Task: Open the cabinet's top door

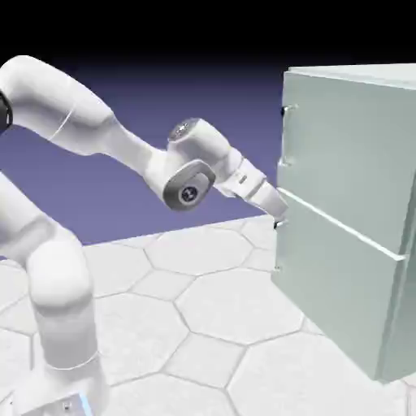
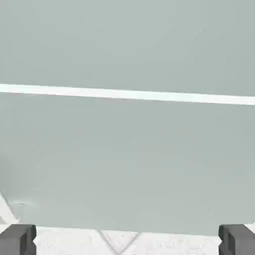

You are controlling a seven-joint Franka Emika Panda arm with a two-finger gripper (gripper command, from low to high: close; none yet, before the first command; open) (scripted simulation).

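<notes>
A white robot arm (image 1: 61,280) reaches toward a pale grey-green cabinet (image 1: 398,325), its hand (image 2: 127,241) open wide, with nothing gripped between two grey fingertips (image 2: 17,240). In the exterior view, the hand slants down to the cabinet's left edge, close to the level where its two front panels meet; whether it touches the cabinet cannot be told. The top door (image 1: 349,150), the larger of the panels, forms the upper part of the cabinet's front and appears shut, lying in line with the lower panel (image 1: 333,280). A bright white strip (image 1: 341,224) runs between the two, sloping down toward the exterior view's right. Small dark fittings (image 1: 284,111) show along the cabinet's left edge, one high up beside the top door and another by the hand. Seen from the hand, the cabinet's grey-green face spreads across most of the view, crossed by the same white strip, with pale flooring visible past its border between the fingertips. Below the cabinet and to its left lies a floor (image 1: 146,333) of whitish tiles in a many-sided pattern.
</notes>
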